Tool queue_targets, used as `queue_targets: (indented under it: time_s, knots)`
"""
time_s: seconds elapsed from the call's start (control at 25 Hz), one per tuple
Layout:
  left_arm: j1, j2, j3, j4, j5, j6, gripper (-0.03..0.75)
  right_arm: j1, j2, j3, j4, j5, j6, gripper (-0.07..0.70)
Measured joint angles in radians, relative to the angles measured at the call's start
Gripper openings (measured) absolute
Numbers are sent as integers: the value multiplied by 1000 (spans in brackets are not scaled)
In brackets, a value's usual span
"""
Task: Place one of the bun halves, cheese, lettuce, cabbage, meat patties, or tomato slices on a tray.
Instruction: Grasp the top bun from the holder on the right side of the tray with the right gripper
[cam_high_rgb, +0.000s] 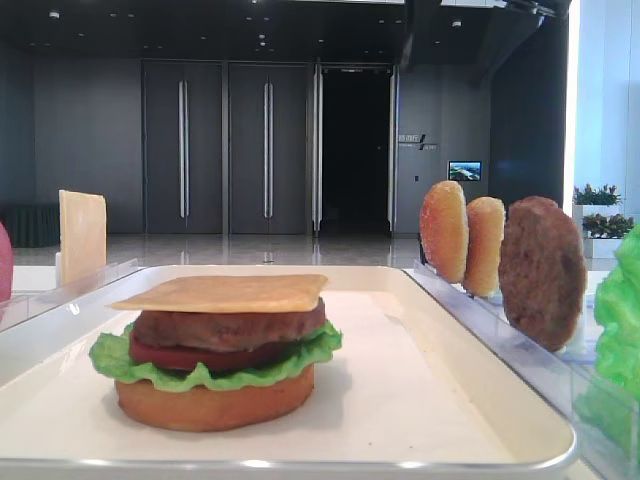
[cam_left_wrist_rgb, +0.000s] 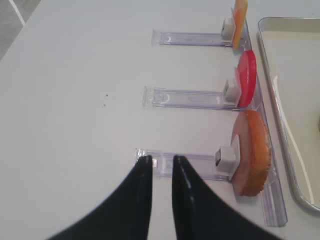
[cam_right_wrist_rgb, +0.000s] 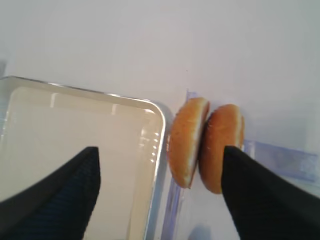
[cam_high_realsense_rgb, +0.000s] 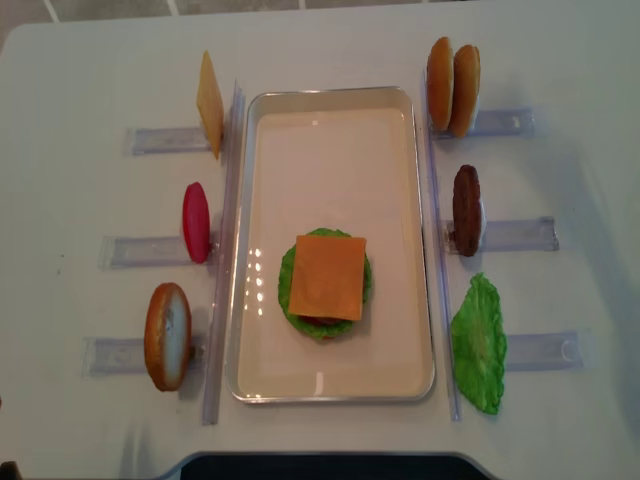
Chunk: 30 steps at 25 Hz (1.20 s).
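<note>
On the white tray stands a stack: bun half, lettuce, tomato slice, meat patty and a cheese slice on top. My right gripper is open wide over the tray's corner. Two upright bun halves in a clear rack sit just ahead of its right finger. My left gripper hovers short of a rack with its jaws a narrow gap apart and empty. A bun half stands to its right. No gripper shows in the overhead view.
Left racks hold an upright cheese slice, a tomato slice and a bun half. Right racks hold two bun halves, a meat patty and lettuce. Clear rails flank the tray.
</note>
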Motion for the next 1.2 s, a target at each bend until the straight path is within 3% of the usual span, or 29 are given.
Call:
queue_targets:
  time_s: [0.6, 1.2]
  knots:
    - [0, 0, 0, 0, 0, 0, 10, 27, 81, -1, -27, -28, 51, 517]
    - [0, 0, 0, 0, 0, -1, 0, 27, 164, -2, -32, 8, 84, 517]
